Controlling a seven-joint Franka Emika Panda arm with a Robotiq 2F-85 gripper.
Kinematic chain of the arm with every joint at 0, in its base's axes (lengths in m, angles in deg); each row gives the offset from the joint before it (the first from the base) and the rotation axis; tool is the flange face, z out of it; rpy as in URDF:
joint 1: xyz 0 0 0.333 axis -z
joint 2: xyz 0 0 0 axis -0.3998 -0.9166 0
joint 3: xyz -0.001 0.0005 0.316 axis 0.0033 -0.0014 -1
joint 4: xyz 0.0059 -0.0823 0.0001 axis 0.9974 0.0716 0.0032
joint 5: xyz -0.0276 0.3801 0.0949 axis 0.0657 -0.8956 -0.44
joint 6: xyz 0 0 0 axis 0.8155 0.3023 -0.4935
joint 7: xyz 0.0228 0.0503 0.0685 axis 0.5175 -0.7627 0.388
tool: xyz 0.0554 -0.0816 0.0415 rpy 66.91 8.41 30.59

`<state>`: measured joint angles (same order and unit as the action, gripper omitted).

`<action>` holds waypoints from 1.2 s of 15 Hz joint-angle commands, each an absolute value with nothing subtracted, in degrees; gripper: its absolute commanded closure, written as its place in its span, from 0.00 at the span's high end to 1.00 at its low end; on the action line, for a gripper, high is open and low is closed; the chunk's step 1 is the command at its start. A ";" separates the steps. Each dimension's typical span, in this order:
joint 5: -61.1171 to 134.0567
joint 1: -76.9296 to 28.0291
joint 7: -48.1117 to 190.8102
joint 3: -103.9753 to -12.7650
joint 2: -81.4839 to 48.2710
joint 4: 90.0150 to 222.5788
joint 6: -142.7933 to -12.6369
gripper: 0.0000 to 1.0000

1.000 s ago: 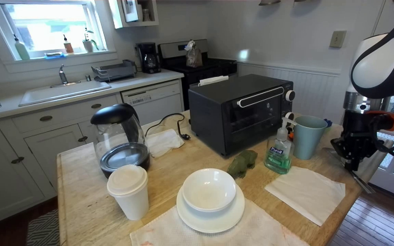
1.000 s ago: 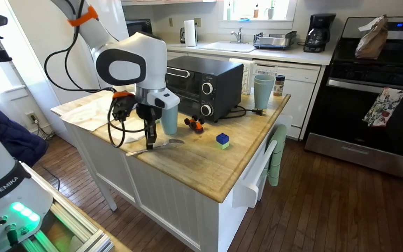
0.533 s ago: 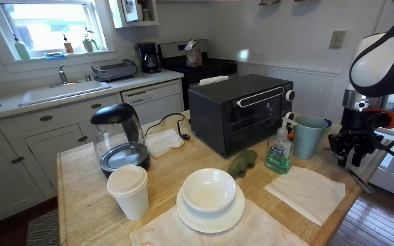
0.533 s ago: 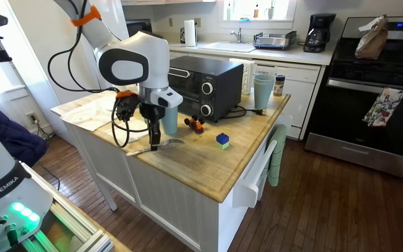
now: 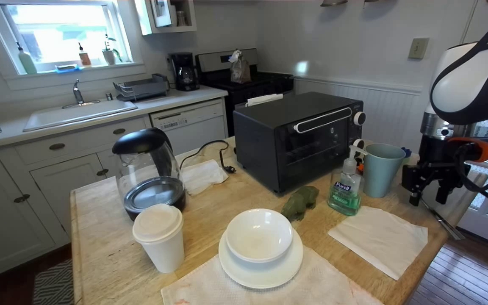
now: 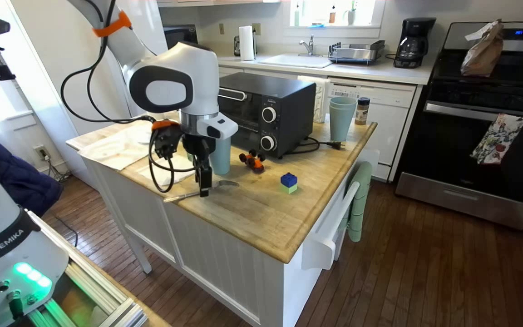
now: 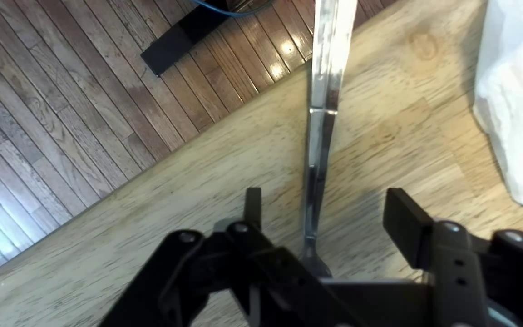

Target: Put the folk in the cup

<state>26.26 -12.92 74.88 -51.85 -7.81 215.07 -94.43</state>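
Observation:
The fork, a slim silvery one, lies on the wooden tabletop, its handle (image 7: 323,113) reaching past the table edge. Its head (image 6: 228,183) points inward over the wood; in the wrist view my gripper's body hides most of it. My gripper (image 7: 326,200) is open, pointing down, with the fork's neck between its spread fingers and neither finger touching it. In an exterior view the gripper (image 5: 428,200) stands low over the fork (image 5: 447,224). The teal cup (image 5: 381,169) is upright close by, partly behind the arm in an exterior view, where its side (image 6: 220,156) shows.
Next to the cup are a Purell bottle (image 5: 345,192) and a white napkin (image 5: 381,239). A black toaster oven (image 6: 266,109) stands behind. A toy car (image 6: 253,161), a small block stack (image 6: 288,182) and stacked teal cups (image 6: 342,120) are also on the table.
The fingers have spread apart from nearly closed. My gripper has shifted slightly along the fork toward its head. The fork and cup have stayed in place.

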 commanded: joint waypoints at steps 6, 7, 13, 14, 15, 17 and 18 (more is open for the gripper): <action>29.11 -13.68 75.26 -51.23 -9.98 215.13 -97.80 0.05; 29.23 -13.57 75.13 -51.13 -9.82 215.10 -97.43 0.01; 31.57 -13.65 76.66 -50.01 -8.17 214.69 -95.29 0.03; 32.74 -13.86 77.66 -49.63 -7.47 214.85 -95.01 0.03; 34.00 -14.04 78.64 -49.30 -6.71 214.88 -94.27 0.03; 37.34 -14.28 81.25 -48.40 -5.28 214.93 -93.10 0.03; 39.13 -14.29 82.83 -47.97 -4.39 214.89 -92.06 0.03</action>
<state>34.25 -13.28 78.35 -49.89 -7.88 214.86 -95.44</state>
